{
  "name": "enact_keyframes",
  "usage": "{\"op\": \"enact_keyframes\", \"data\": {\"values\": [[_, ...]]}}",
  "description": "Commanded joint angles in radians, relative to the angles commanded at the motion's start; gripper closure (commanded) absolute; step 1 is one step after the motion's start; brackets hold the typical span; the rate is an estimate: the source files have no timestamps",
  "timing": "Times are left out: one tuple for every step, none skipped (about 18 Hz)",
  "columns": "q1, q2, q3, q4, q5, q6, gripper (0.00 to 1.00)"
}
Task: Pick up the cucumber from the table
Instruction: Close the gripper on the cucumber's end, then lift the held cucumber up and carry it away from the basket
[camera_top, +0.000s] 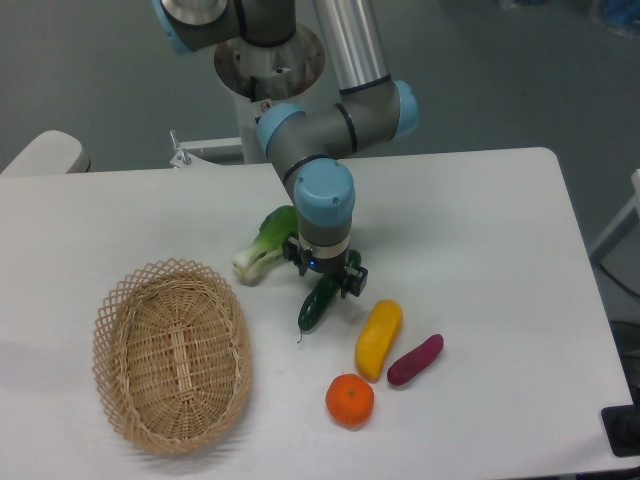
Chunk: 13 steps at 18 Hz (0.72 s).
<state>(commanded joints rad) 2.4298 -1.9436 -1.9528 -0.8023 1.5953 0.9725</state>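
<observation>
Looking down from the 1 fixed camera, the arm reaches over the middle of the table (480, 220) with its gripper (325, 278) pointing straight down onto the upper end of the cucumber (317, 303). The cucumber lies slanted, its thin stem tip toward the camera, between the bok choy (265, 243) behind it and the yellow vegetable (378, 338) to its right. The 2 fingers stand either side of the cucumber's top end, a vertical approach that suits a slim thing lying flat; they are open and merely straddle it, and the cucumber seems to rest on the table. Near the front sit an orange (350, 399), a purple sweet potato (415, 359) and a wicker basket (172, 352).
</observation>
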Motion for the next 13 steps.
{"op": "enact_keyframes", "data": {"values": [[0.0, 0.002, 0.005, -0.002, 0.0, 0.0, 0.73], [0.0, 0.002, 0.009, -0.002, 0.0, 0.0, 0.75], [0.0, 0.002, 0.011, -0.002, 0.0, 0.0, 0.75], [0.0, 0.002, 0.014, -0.003, 0.002, 0.0, 0.76], [0.0, 0.003, 0.014, -0.003, 0.0, 0.002, 0.78], [0.0, 0.003, 0.015, -0.003, 0.0, 0.002, 0.79], [0.0, 0.005, 0.023, -0.005, 0.0, 0.002, 0.82], [0.0, 0.006, 0.028, -0.005, 0.0, 0.002, 0.82], [0.003, 0.008, 0.032, -0.008, 0.0, 0.002, 0.83], [0.003, 0.011, 0.037, -0.009, 0.0, 0.002, 0.83], [0.005, 0.014, 0.041, -0.011, 0.0, 0.003, 0.84], [0.005, 0.018, 0.057, -0.017, 0.0, 0.014, 0.85], [0.005, 0.029, 0.08, -0.026, 0.0, 0.029, 0.85]]}}
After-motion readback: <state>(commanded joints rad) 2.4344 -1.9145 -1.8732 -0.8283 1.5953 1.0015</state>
